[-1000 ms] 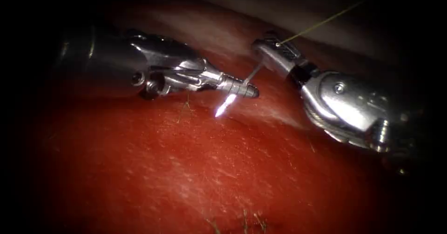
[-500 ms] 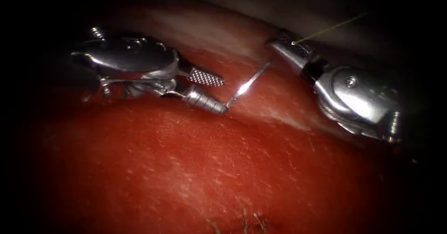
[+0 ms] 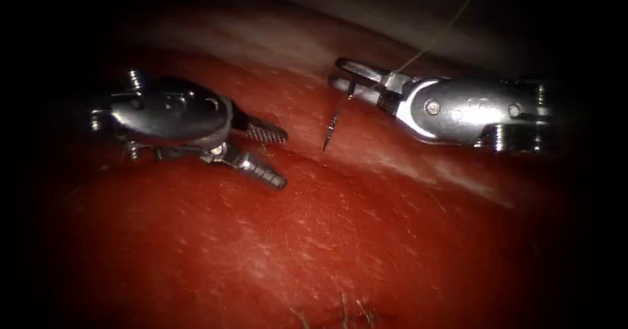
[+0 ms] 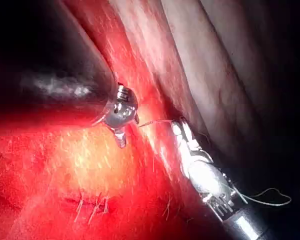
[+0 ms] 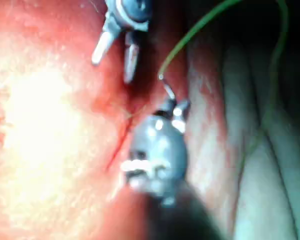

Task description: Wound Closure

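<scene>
Right tool [image 3: 350, 80] came in from the right, its jaws pinching the needle [image 3: 335, 121] near the thread end of its curve; the needle hung down from those jaws, long axis close to upright and leaning slightly left, its point just above the tissue [image 3: 327, 237] and, as far as could be judged, not in it; contact at the tip was too fine to tell for certain. Thread [image 3: 435, 41] ran from the right tool's jaws up and away to the right.

Left tool [image 3: 265, 155] sat to the left of the needle, jaws spread wide and holding nothing; the two jaws opened toward the needle, which lay to their right and a little higher, near but apart. Right tool was plainly the nearer, being the one holding it.

Left wrist view showed the right tool [image 4: 182, 131] beside the red tissue [image 4: 90, 160]; right wrist view showed the left tool's [image 5: 115, 52] two jaws parted.

Count: one needle; one thread; two tools; several short cut ends of thread [image 3: 343, 309] at the near edge of the tissue.
</scene>
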Controlling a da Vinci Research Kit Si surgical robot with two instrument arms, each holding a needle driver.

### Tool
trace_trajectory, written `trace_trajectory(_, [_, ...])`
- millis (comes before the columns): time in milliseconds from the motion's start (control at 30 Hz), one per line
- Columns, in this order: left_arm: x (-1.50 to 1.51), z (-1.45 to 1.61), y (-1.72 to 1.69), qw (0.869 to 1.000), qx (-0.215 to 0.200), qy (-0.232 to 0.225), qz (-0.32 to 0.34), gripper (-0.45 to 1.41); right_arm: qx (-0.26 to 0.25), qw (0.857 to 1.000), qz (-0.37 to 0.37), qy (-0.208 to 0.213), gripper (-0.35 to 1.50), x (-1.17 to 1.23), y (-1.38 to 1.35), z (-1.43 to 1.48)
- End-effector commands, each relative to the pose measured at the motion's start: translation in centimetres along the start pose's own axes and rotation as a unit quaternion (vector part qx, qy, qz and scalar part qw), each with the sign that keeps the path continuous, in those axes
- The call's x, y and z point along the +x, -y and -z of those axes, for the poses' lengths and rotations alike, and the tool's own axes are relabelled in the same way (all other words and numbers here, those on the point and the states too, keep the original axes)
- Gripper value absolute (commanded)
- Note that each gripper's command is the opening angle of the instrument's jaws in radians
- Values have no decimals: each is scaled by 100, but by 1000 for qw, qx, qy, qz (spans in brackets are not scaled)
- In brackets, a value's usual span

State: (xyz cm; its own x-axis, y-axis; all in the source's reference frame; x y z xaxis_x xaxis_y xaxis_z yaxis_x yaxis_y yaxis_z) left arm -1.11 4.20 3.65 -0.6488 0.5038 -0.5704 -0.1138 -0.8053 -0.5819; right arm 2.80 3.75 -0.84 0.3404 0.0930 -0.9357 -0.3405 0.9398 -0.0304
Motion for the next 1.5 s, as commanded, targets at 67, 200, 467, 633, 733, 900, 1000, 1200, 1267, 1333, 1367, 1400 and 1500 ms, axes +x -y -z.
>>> trace_trajectory(67, [-17, -23, 3, 999, 4, -2, -47, 11, 1, 999, 48, 3, -35, 8, 4, -21])
trace_trajectory(200, [-26, -58, 4, 999, 24, 3, -48, -35, -16, 996, 87, 20, -35, 6, 6, -19])
trace_trajectory(467, [-25, -79, 11, 999, 34, 3, 5, -35, -52, 994, 95, 28, -35, -8, 9, -19])
trace_trajectory(633, [-45, -90, 20, 999, 38, 7, 30, -31, -60, 994, 86, 18, -35, -35, 17, -29])
trace_trajectory(733, [-59, -103, 19, 999, 28, 26, 36, -25, -67, 995, 77, 9, -35, -47, 22, -32])
trace_trajectory(900, [-69, -116, 12, 998, 10, 41, 48, -19, -68, 995, 75, 2, -35, -46, 25, -31])
trace_trajectory(1000, [-71, -116, 11, 997, 5, 46, 55, -14, -75, 995, 71, -7, -35, -43, 24, -30])
trace_trajectory(1200, [-71, -113, 12, 997, 4, 50, 54, -6, -76, 994, 72, -7, -35, -44, 26, -30])
trace_trajectory(1267, [-71, -112, 12, 997, 4, 50, 57, -5, -77, 994, 73, -7, -35, -46, 29, -32])
trace_trajectory(1333, [-70, -112, 12, 997, 3, 50, 57, -3, -79, 994, 73, -6, -35, -46, 32, -36])
trace_trajectory(1367, [-70, -112, 12, 997, 3, 50, 57, -3, -81, 994, 73, -7, -35, -45, 32, -37])
trace_trajectory(1400, [-70, -112, 12, 997, 3, 50, 57, -3, -81, 994, 73, -7, -35, -45, 32, -37])
trace_trajectory(1500, [-70, -112, 12, 997, 3, 50, 60, -2, -84, 994, 74, -8, -35, -46, 34, -37])
